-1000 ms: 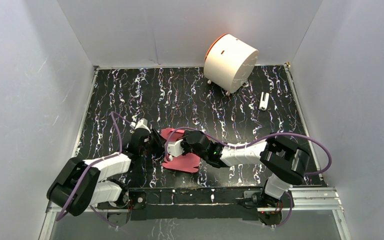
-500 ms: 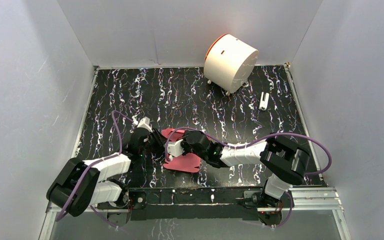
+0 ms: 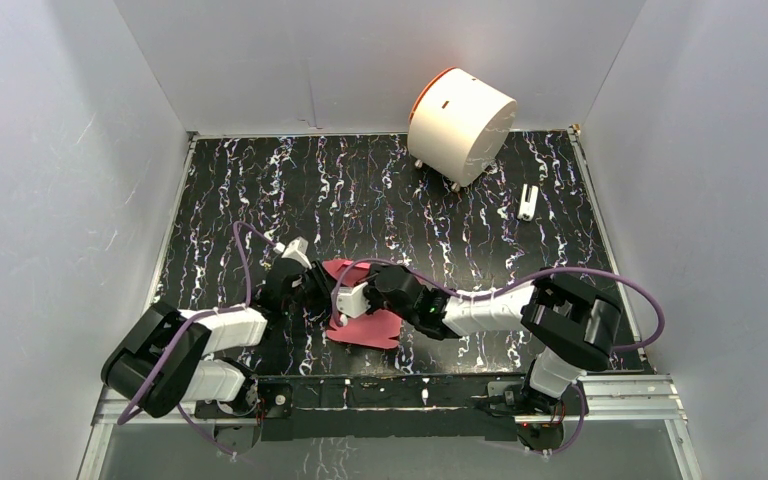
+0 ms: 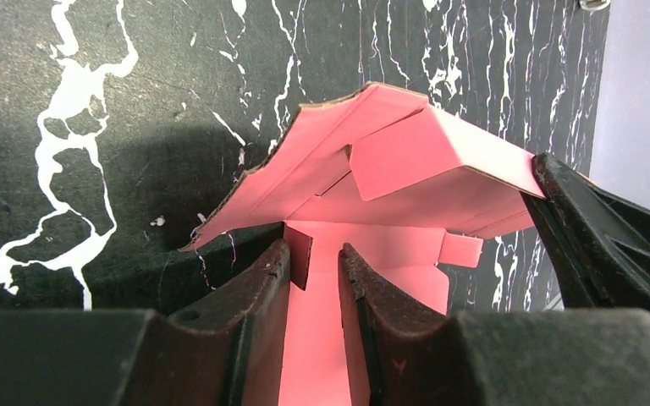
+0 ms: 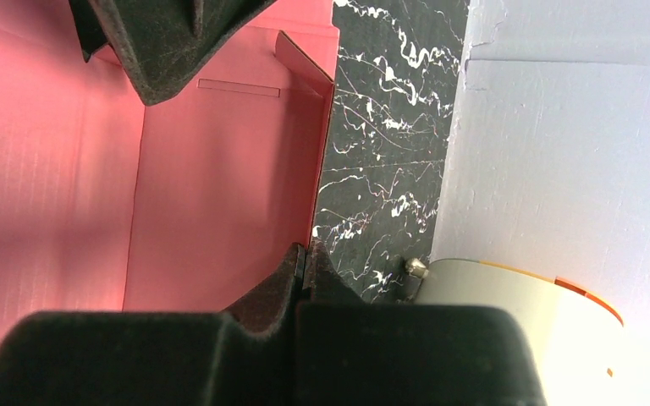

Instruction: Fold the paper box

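The paper box point(image 3: 368, 322) is a pink-red, partly folded sheet lying on the dark mat between both arms. In the left wrist view one panel point(image 4: 415, 161) is raised like a roof over the flat base. My right gripper point(image 5: 306, 249) is shut on the edge of that raised panel, and its black finger point(image 4: 592, 245) shows at the panel's right end. My left gripper point(image 4: 315, 249) reaches in under the panel from the left. Its jaws stand a little apart over the base. A small upright tab point(image 4: 299, 258) rests against the inner face of the left finger.
A large white cylinder with an orange rim point(image 3: 460, 122) lies at the back right of the mat, also seen as the cylinder point(image 5: 516, 313) in the right wrist view. A small white piece point(image 3: 528, 202) lies near the right wall. White walls enclose three sides.
My left gripper has pushed a little further right, in under the raised panel, and its jaws have narrowed. The right gripper has kept its hold and barely moved.
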You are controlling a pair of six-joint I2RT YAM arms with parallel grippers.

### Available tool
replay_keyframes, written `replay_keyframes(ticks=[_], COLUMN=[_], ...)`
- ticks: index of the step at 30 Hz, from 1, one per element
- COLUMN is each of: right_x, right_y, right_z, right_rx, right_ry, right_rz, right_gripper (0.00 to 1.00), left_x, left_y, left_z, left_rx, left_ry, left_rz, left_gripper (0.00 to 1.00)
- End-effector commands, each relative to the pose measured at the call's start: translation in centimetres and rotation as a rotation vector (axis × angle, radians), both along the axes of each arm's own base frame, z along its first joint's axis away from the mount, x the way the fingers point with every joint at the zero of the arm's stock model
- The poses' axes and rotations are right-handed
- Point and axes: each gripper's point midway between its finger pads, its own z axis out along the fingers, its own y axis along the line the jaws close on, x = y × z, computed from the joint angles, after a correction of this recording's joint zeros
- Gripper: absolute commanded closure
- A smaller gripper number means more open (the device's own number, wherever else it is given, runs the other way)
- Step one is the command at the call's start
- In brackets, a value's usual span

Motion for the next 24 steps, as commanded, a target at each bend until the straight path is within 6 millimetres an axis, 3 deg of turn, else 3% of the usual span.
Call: replay_keyframes(ticks=[1, 5, 16, 20, 24], right_x=[-1.4, -1.5, -0.7, -0.7, -0.8], right_y=[0.6, 0.7, 0.9, 0.9, 0.5], right_z=[0.8, 1.7, 2.4, 2.8, 2.7], right_rx=[0.025, 0.029, 0.002, 0.02, 0.008], right_ry=[-0.011, -0.054, -0.196, -0.202, -0.199], right_rz=[0.056, 0.072, 0.107, 0.111, 0.113], right_gripper=[1.0, 0.99, 1.0, 1.0, 1.0], left_x=[0.0, 0.1, 2.8, 2.5, 2.2], left_y=[-0.9, -0.8, -1.3, -1.0, 0.6], left_z=[1.0, 0.8, 3.0, 3.8, 4.6], left_rx=[-0.018, 0.0, 0.04, 0.046, 0.079], left_ry=[-0.072, -0.088, -0.203, -0.25, -0.296], left_rz=[-0.054, -0.062, -0.067, -0.078, -0.024], left_gripper=[0.75, 0.75, 0.81, 0.74, 0.69])
